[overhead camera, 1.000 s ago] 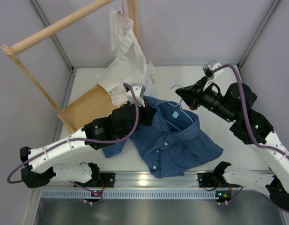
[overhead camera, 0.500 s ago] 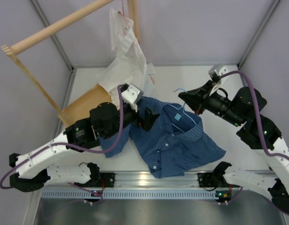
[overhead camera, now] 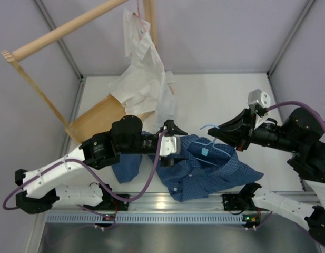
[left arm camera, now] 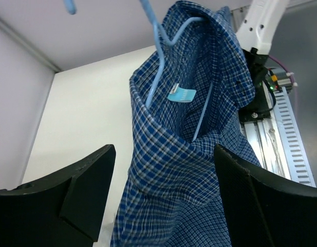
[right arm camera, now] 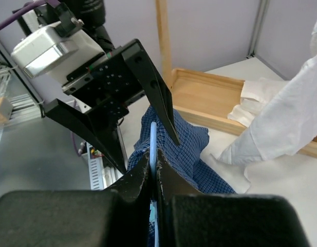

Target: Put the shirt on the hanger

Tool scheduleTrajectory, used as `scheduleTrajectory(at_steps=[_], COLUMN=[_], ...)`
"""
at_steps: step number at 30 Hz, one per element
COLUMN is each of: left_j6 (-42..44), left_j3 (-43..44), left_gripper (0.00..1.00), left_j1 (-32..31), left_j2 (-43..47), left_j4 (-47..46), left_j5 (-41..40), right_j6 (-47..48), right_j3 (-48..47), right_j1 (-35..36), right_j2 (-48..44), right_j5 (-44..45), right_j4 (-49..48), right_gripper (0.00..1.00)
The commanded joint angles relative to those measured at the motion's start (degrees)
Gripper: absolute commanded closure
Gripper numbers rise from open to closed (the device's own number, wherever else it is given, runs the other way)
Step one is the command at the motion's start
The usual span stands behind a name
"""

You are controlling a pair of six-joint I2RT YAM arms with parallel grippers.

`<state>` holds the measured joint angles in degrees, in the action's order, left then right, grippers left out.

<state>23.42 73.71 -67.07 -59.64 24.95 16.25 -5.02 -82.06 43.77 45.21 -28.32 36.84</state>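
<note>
While the light-blue wire hanger [overhead camera: 206,126] was clamped by its wire between the closed fingers of the right gripper [right arm camera: 153,163], the dark blue checked shirt [overhead camera: 215,169] was carried on it over the near right part of the white table [overhead camera: 215,95]. The hanger's two wire arms were seen to be passed inside the collar, with the hook projecting above the collar opening. A small light-blue label [left arm camera: 181,95] was visible inside the neck, between the two wire arms. The shirt's body was draped down from the collar, and its lower folds were gathered toward the near edge of the table, a part of them being hidden beneath the left arm. The left gripper [left arm camera: 163,149] was held beside the collar, on the side opposite the right gripper, with its jaws spread wide and nothing gripped between them. Contact between its fingers and the cloth could not be determined. A white shirt [overhead camera: 144,79] was hung at a wooden rack [overhead camera: 62,31] at the far left, its lower part resting on the table beside a wooden tray [overhead camera: 94,126], apart from the hanger.
</note>
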Motion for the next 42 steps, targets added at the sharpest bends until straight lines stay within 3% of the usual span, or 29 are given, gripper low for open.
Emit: scheduleTrajectory(at_steps=[1,5,8,10,11,12,20,25,26,31,34,38,42], left_j6=[4.4,3.8,3.3,2.6,2.3,2.2,1.8,2.1,2.2,2.4,2.5,2.5,2.9], left_j3=[4.2,5.3,5.4,6.3,6.7,8.0,15.4,15.9,16.2,17.3,18.0,17.9,17.8], left_gripper=[0.21,0.38,0.41,0.34,0.22,0.03,0.02,0.26,0.42,0.70,0.97,1.00,1.00], left_j1=[-0.1,-0.1,-0.1,-0.1,-0.1,-0.1,0.5,0.8,0.8,1.1,1.2,2.6,8.5], left_j2=[-2.3,-4.5,-4.5,-4.3,-4.2,-4.3,-9.9,-12.4,-13.0,-14.1,-14.2,-13.7,-12.7], left_j4=[1.6,3.3,4.4,6.2,7.1,8.3,21.9,23.3,23.4,23.4,23.3,22.6,22.7], left_j5=[7.1,6.1,6.6,7.1,7.5,7.8,10.8,11.8,12.4,13.5,14.6,17.0,24.4], right_j6=[0.7,0.3,0.7,1.1,1.8,2.3,6.8,7.0,7.0,7.1,6.8,6.5,6.9], right_j3=[-3.2,-3.9,-4.0,-4.2,-4.4,-4.6,-5.0,-5.8,-5.9,-6.3,-5.1,-2.3,-0.4], right_j1=[0.7,0.6,0.7,0.6,0.5,0.6,0.6,0.7,0.6,0.6,0.6,0.7,0.7], right_j2=[0.3,1.1,1.5,1.6,1.6,1.8,2.3,2.8,3.0,3.2,3.2,2.3,0.1], right_j5=[-4.2,-7.2,-8.1,-8.2,-8.2,-8.2,-9.7,-11.5,-12.0,-13.3,-14.2,-15.2,-13.8], right_j4=[1.2,1.1,1.5,2.0,3.1,3.8,7.9,8.2,8.1,8.1,7.0,4.8,4.6], right_gripper=[1.00,1.00,1.00,1.00,1.00,1.00,1.00,1.00,1.00,1.00,1.00,1.00,0.95])
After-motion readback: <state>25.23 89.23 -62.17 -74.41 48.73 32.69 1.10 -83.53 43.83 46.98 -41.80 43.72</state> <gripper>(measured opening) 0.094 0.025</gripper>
